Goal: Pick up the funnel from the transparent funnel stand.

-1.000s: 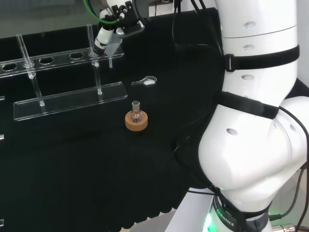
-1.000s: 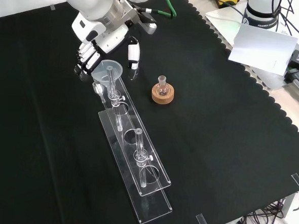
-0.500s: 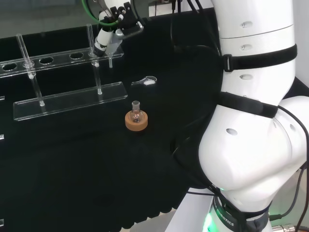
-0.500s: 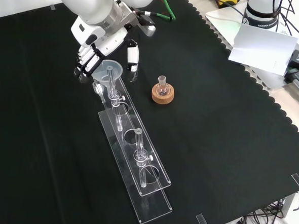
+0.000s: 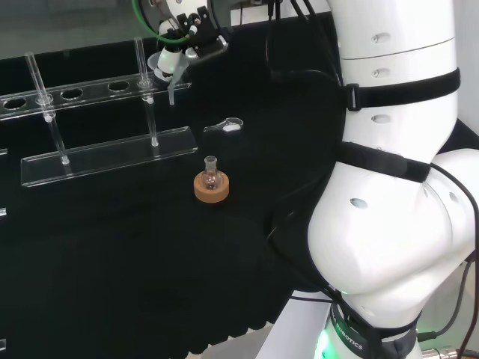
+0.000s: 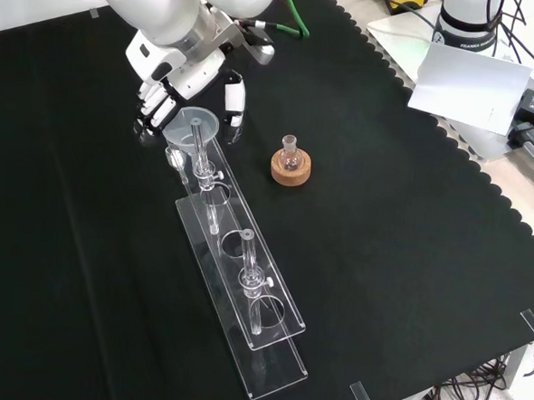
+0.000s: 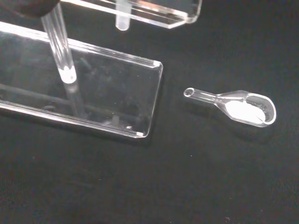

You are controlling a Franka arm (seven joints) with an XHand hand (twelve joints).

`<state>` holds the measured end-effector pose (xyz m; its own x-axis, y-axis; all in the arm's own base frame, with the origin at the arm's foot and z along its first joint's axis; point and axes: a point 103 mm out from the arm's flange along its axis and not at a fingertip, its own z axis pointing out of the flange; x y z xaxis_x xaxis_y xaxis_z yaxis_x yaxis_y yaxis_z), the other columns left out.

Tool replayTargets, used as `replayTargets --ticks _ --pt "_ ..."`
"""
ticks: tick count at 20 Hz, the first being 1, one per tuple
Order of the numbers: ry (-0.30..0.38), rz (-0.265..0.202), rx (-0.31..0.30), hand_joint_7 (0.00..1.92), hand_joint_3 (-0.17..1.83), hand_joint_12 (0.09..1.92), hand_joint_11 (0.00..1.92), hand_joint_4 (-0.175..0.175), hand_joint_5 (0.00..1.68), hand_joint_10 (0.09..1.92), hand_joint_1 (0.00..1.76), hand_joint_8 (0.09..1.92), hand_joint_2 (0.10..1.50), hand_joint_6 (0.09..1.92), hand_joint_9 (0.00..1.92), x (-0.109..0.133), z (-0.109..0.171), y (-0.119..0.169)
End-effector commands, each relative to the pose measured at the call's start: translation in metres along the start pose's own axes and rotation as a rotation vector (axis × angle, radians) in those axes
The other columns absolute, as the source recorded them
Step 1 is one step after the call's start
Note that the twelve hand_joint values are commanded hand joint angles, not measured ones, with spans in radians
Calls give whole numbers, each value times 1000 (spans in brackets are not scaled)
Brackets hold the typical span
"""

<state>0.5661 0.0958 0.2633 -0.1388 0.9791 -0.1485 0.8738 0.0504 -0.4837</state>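
Observation:
The clear funnel [image 6: 193, 123] sits in the end hole of the transparent funnel stand [image 6: 244, 285], with its stem [image 5: 171, 91] hanging through the upper bar. My hand [image 6: 170, 85] is still open around the funnel's cup. The fingers [image 6: 153, 105] lie on the cup's left and the thumb [image 6: 234, 103] on its right in the front view. In the head view a fingertip of the hand [image 5: 171, 58] rests against the funnel [image 5: 160, 64]. The wrist view shows the stem's end [image 7: 122, 21] under the stand's upper bar, above the base plate [image 7: 107, 88].
A small round flask [image 6: 291, 152] stands in a cork ring [image 6: 290, 171], right of the stand in the front view. A glass scoop with white powder [image 7: 243, 108] lies on the cloth near the stand's end [image 5: 227, 125]. Papers and cables lie beyond the cloth's right edge [image 6: 474, 81].
The hand has shifted slightly up and back in the head view, and the thumb has closed in toward the funnel's cup. Stand, flask and scoop have not moved.

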Motion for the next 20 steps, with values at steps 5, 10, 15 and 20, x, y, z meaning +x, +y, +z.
replayTargets --ticks 5,10,15,20 --pt "-41 44 -78 437 404 1353 429 -27 421 593 691 682 745 87 661 -2 -3 -6" --pt "-64 57 -179 659 449 1279 551 -16 708 509 735 671 794 188 839 3 -17 -17" --pt "-79 59 -197 722 463 1259 591 -3 748 446 756 658 808 480 911 3 -39 -33" --pt "-92 83 -194 734 473 1244 613 -2 740 443 762 666 807 573 922 2 -61 -54"
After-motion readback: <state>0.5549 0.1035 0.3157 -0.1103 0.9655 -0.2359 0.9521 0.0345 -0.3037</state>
